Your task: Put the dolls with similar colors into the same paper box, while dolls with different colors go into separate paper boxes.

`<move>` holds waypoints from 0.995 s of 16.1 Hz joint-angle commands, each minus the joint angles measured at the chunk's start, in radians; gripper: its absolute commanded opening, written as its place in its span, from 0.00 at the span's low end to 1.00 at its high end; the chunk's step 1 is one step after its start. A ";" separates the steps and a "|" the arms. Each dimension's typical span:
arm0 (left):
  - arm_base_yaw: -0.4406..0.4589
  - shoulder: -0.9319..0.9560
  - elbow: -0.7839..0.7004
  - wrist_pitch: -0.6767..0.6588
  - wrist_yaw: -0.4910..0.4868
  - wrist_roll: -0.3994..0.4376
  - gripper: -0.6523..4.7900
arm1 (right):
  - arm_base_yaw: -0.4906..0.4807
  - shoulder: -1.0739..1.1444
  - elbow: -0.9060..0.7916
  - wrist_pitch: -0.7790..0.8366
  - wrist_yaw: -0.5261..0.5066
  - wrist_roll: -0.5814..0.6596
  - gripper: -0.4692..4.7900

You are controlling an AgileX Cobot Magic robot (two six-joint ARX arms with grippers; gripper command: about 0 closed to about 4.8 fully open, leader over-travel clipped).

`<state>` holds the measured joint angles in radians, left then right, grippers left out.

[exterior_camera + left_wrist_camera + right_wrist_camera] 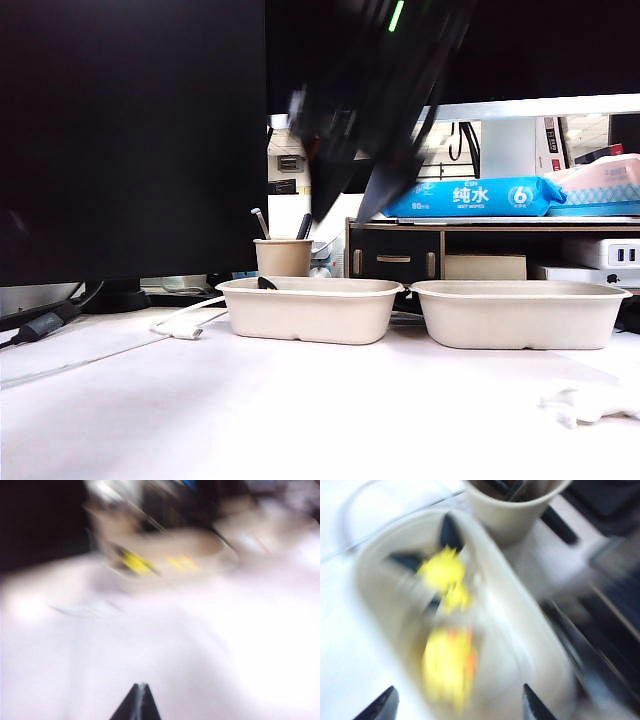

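Two beige paper boxes stand side by side, the left one [310,312] and the right one [520,318]. In the right wrist view the left box [520,630] holds a yellow black-eared doll [442,570] and a yellow duck [449,665], both blurred. My right gripper [458,705] hangs open above that box [345,212], with nothing between its fingers. A white limp doll [590,400] lies on the table at the front right. My left gripper [141,689] is shut and empty over bare table, facing the box with the yellow dolls [165,562]. The left arm does not show in the exterior view.
A beige cup with pens [283,257] stands just behind the left box. A white cable [180,325] lies to that box's left. A dark monitor [130,130] fills the back left. A shelf with blue wipes packs [470,197] stands at the back right.
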<state>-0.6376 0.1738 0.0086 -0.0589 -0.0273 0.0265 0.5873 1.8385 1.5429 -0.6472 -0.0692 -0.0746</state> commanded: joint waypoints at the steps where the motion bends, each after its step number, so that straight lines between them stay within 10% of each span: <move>1: -0.119 0.121 0.001 0.011 0.005 0.000 0.11 | 0.002 -0.135 -0.014 -0.183 0.028 -0.050 0.70; 16: -0.154 0.179 0.001 0.008 0.005 0.000 0.11 | 0.002 -0.595 -0.722 -0.231 0.007 -0.071 0.70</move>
<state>-0.7921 0.3527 0.0086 -0.0639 -0.0231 0.0265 0.5873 1.2449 0.8257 -0.9100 -0.0563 -0.1326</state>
